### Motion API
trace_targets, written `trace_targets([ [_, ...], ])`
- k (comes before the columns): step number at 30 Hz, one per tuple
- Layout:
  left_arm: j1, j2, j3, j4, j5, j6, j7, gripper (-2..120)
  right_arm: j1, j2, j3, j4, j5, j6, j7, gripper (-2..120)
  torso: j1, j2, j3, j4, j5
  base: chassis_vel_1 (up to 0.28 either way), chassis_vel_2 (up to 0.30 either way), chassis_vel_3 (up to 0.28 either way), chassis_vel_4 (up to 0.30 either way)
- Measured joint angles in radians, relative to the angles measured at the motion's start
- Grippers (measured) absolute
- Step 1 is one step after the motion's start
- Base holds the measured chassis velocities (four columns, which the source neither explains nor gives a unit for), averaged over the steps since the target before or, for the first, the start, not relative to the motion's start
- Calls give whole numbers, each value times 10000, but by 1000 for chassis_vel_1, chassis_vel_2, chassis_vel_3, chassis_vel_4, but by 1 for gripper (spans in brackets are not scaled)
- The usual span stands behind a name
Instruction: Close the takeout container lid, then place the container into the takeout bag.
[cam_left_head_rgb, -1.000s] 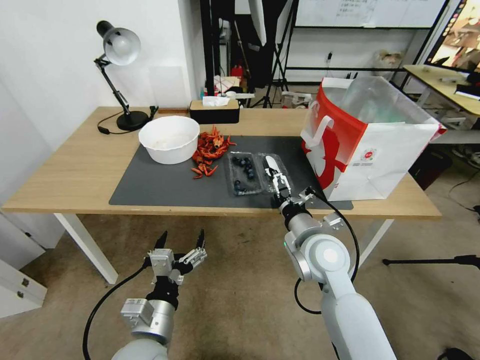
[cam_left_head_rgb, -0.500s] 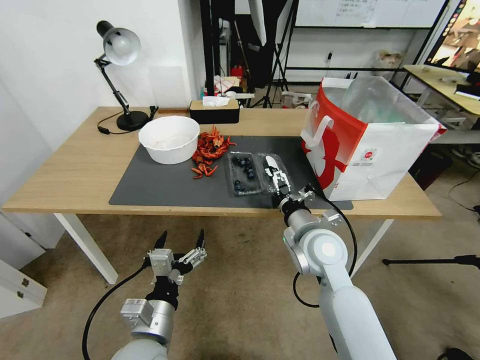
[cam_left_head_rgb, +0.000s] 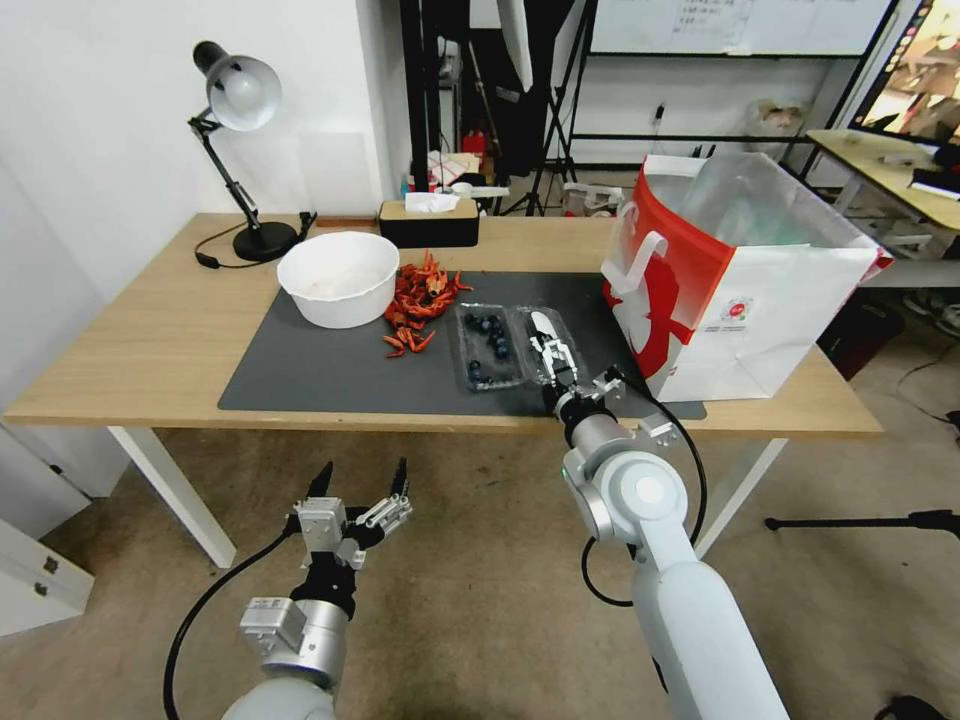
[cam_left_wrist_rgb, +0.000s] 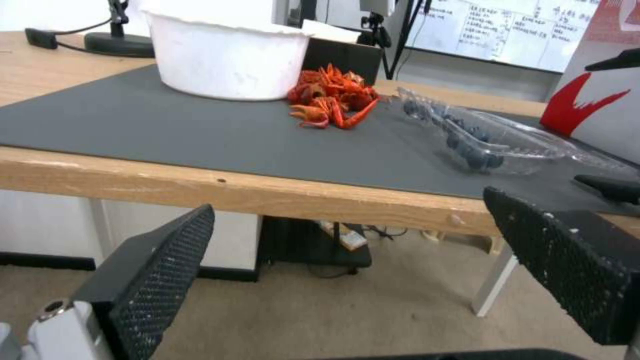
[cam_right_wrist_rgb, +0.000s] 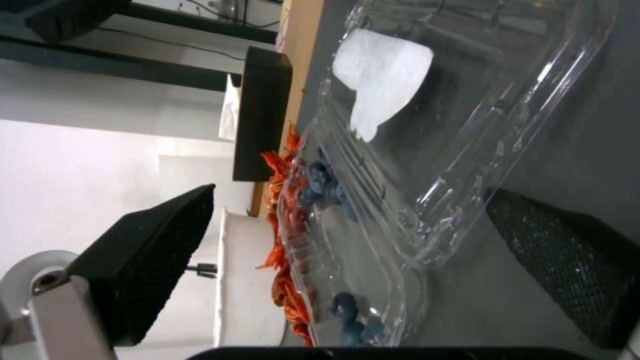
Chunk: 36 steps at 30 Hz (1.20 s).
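The fingers (cam_right_wrist_rgb: 560, 250) of the right gripper (cam_left_head_rgb: 557, 357) are spread over the near end of the labelled clear lid (cam_left_head_rgb: 548, 343) of the open clear plastic takeout container (cam_left_head_rgb: 490, 346), which is laid flat on the counter's (cam_left_head_rgb: 150, 340) dark mat (cam_left_head_rgb: 330, 365). The left gripper (cam_left_head_rgb: 362, 485) is held below the counter edge, fingers spread.

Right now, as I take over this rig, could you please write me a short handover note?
Right gripper: open, over the near end of the lid, holding nothing.
Left gripper: open, parked low in front of the table.
Takeout container: open flat on the dark mat, blueberries inside.
Takeout bag: upright, right of the container.
Done: nothing.
Left: close the lid, bag the container.
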Motion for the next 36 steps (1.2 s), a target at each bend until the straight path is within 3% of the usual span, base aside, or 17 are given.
trace_targets([
  [24, 81, 5, -12, 52, -38, -117, -20, 100, 276, 119, -96, -244, -383, 109, -396, 100, -1, 1, 1, 1, 1, 0, 0, 0, 0],
  [36, 157, -38, -12, 59, 10, -240, -19, 100, 151, -42, -473, -38, -2872, 390, -1291, 100, 0, 1, 1, 0, -1, 0, 0, 0, 0],
])
